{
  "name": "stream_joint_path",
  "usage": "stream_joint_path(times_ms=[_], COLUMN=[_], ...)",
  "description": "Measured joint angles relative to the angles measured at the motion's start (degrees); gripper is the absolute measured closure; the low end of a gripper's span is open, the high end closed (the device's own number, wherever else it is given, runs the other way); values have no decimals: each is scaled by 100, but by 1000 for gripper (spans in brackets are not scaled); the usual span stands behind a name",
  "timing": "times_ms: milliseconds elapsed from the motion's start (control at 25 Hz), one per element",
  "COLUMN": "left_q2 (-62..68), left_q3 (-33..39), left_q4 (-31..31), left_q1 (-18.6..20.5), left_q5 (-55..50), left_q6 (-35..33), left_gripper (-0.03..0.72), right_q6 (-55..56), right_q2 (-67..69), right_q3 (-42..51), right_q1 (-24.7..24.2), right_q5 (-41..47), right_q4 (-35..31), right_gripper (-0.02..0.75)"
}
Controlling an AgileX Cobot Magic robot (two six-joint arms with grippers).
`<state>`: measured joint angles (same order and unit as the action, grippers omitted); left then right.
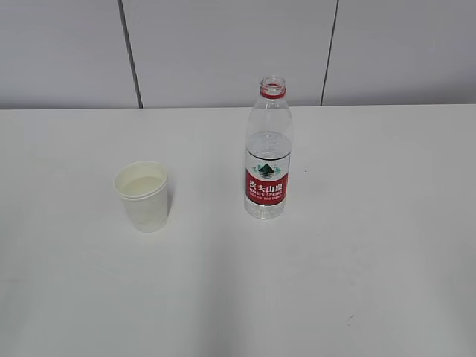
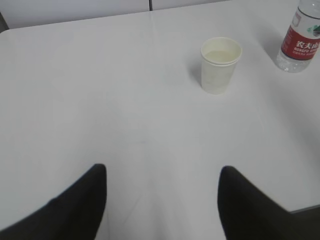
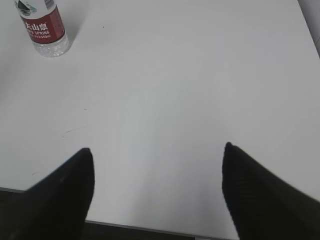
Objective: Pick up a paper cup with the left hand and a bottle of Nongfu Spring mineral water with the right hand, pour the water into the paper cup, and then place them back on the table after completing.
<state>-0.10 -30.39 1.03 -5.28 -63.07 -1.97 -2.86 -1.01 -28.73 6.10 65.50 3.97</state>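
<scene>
A white paper cup (image 1: 142, 195) stands upright on the white table (image 1: 335, 282), left of centre. It also shows in the left wrist view (image 2: 219, 64). The Nongfu Spring bottle (image 1: 268, 152), clear with a red label and no cap, stands upright to the cup's right, partly filled with clear water. It also shows in the left wrist view (image 2: 301, 39) and the right wrist view (image 3: 44, 27). My left gripper (image 2: 163, 172) is open and empty, well short of the cup. My right gripper (image 3: 158, 152) is open and empty near the table's front edge, far from the bottle. Neither gripper shows in the exterior view.
A grey panelled wall (image 1: 223, 52) runs behind the table's far edge. The table's front edge (image 3: 150, 229) lies just under my right gripper. A corner of the table edge (image 2: 302, 207) shows at the lower right of the left wrist view.
</scene>
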Motion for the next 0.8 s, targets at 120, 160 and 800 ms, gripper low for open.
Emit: stream_joint_path(times_ms=[120,160,800], left_q2=[0,0,0], left_q3=[0,0,0], left_q4=[5,5,9], left_q1=[0,0,0], left_q5=[0,0,0], left_q6=[0,0,0], left_gripper=[251,251,251], right_q6=[8,8,8], right_q2=[0,0,0], right_q3=[0,0,0], right_q1=[0,0,0], right_q5=[0,0,0], right_q4=[0,0,0], right_gripper=[150,150,150])
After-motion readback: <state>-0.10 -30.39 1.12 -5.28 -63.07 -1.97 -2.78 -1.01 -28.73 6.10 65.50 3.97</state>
